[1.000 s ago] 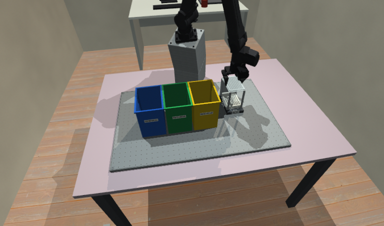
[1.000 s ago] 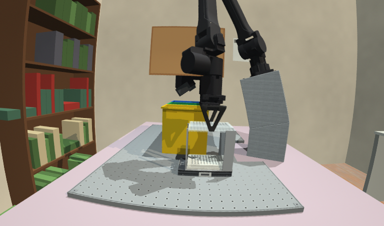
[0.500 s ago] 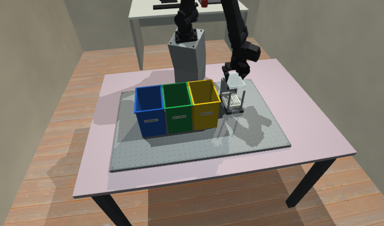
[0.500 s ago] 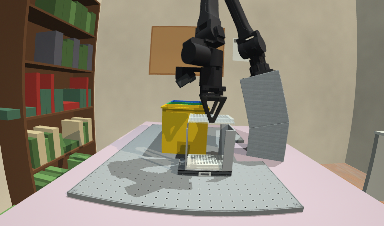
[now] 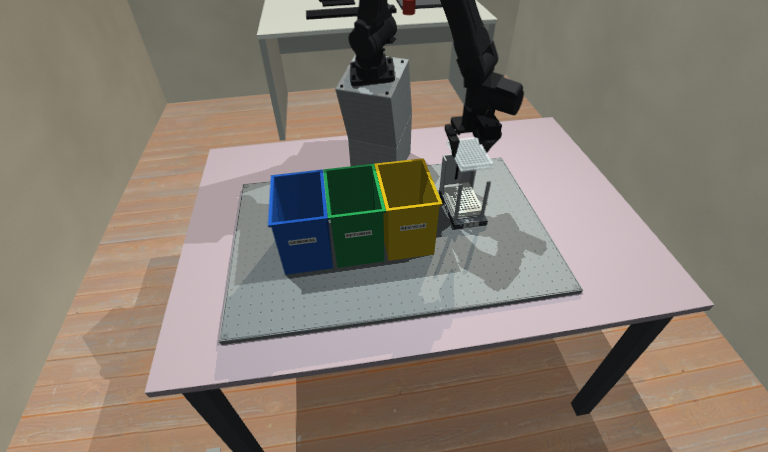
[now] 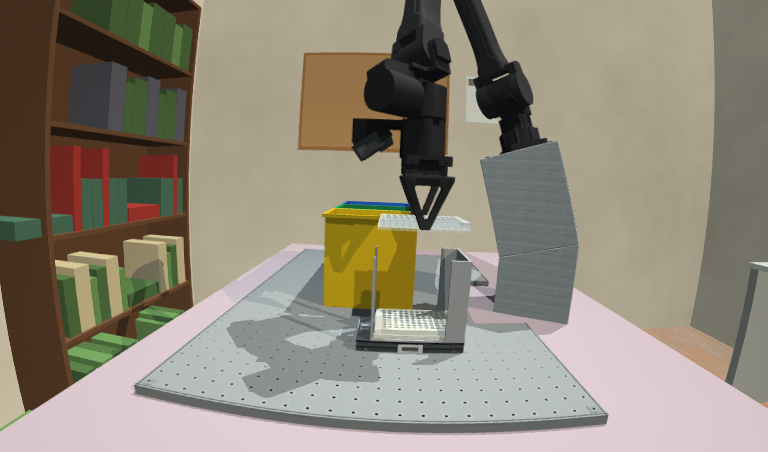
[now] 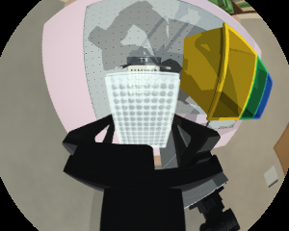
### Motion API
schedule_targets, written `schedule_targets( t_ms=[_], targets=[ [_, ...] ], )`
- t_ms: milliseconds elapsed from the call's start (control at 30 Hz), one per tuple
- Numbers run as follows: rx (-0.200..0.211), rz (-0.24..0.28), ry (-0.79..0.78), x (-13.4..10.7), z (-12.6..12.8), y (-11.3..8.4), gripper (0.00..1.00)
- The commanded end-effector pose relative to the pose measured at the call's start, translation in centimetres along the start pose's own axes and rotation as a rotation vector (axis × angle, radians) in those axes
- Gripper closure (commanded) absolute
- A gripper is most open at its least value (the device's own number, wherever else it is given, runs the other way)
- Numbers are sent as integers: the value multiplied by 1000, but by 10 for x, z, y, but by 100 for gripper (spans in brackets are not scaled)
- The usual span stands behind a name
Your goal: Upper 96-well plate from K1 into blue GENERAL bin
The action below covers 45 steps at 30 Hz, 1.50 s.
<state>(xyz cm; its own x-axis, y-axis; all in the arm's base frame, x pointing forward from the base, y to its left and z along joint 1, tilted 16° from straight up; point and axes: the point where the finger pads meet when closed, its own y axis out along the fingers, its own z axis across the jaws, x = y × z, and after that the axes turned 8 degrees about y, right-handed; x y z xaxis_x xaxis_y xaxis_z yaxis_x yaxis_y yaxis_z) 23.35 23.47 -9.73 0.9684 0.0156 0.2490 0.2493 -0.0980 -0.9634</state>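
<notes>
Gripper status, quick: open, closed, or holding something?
Gripper: closed on the upper 96-well plate, holding it level above the rack K1.
</notes>
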Motion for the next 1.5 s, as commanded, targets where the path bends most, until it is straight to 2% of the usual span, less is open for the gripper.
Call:
schedule_targets(
  t_ms=[0,800,933,967,1467],
  targets=[
    [9,-9,2,0,4,-12,100],
    [33,-25,10,11,16,-52,100],
    [25,-21,19,12,11,-51,100],
    [14,-11,6,6,6,-44,100],
    [14,-11,6,6,6,-44,100]
  ],
)
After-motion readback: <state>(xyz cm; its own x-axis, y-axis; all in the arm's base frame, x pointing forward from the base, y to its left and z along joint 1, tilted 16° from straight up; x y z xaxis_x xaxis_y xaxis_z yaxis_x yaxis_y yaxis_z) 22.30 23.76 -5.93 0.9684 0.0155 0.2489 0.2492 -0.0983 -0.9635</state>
